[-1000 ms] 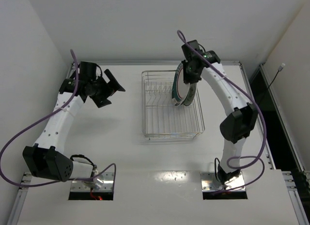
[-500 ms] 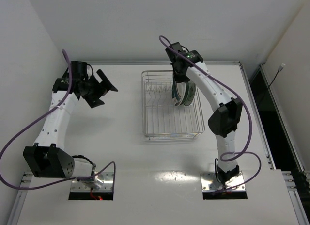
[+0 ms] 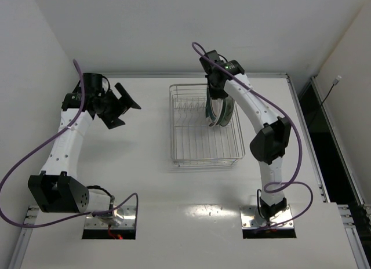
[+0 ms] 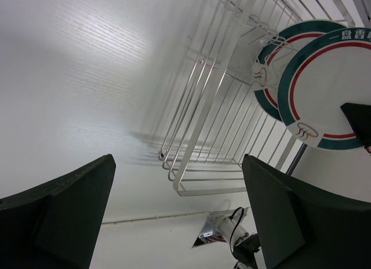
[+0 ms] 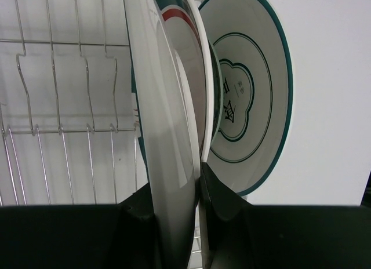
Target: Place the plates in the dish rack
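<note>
Your right pincer (image 5: 184, 193) is clamped on the rim of a plate (image 5: 165, 135), held on edge over the right side of the dish rack (image 3: 206, 160), just beside the standing plates (image 5: 249, 106). Watch that gap: drift right and rims clash. Let go before the edge seats between tines (image 3: 186, 111) and it tips. Your left pincer (image 3: 126, 111) hangs apart, empty, over the desk (image 3: 145, 182).
</note>
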Controlling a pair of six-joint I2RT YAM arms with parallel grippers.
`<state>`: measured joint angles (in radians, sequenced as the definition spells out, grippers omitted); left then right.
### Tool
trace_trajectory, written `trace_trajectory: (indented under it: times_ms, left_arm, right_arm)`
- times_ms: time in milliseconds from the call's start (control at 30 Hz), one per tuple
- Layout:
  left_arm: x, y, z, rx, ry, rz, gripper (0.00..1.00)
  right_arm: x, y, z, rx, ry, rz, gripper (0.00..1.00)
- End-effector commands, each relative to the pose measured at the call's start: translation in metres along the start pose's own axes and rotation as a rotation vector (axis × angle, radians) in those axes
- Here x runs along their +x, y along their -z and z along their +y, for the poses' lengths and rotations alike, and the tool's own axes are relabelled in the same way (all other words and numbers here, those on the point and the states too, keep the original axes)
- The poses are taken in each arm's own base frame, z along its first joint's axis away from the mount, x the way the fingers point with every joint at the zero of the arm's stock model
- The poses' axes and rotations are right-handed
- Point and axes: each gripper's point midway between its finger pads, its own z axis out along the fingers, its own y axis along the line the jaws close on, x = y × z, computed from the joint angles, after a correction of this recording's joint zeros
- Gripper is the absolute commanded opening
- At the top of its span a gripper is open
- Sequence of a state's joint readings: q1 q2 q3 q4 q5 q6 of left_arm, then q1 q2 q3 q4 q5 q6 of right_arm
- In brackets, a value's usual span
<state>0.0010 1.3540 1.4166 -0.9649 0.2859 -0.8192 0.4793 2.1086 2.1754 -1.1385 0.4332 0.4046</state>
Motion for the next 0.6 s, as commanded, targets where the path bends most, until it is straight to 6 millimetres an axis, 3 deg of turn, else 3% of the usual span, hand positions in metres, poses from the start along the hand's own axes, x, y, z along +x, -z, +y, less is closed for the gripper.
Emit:
trace_trajectory:
  times_ms: [0, 133, 400, 567]
  left_arm:
    - [0.001, 0.004, 0.0, 0.017, -0.009, 0.0, 0.89]
    - [0.004, 0.005, 0.0, 0.024, -0.009, 0.006, 0.89]
    - [0.001, 0.006, -0.001, 0.035, -0.005, 0.002, 0.89]
    - [0.003, 0.007, 0.0, 0.035, -0.005, 0.002, 0.89]
  right_arm:
    - [0.023, -0.058, 0.061, -0.177, -0.057, 0.087, 0.12]
    - [0.029, -0.061, 0.068, -0.206, -0.064, 0.108, 0.2]
    - [0.033, -0.07, 0.076, -0.249, -0.072, 0.125, 0.2]
    - [0.03, -0.06, 0.07, -0.241, -0.074, 0.117, 0.22]
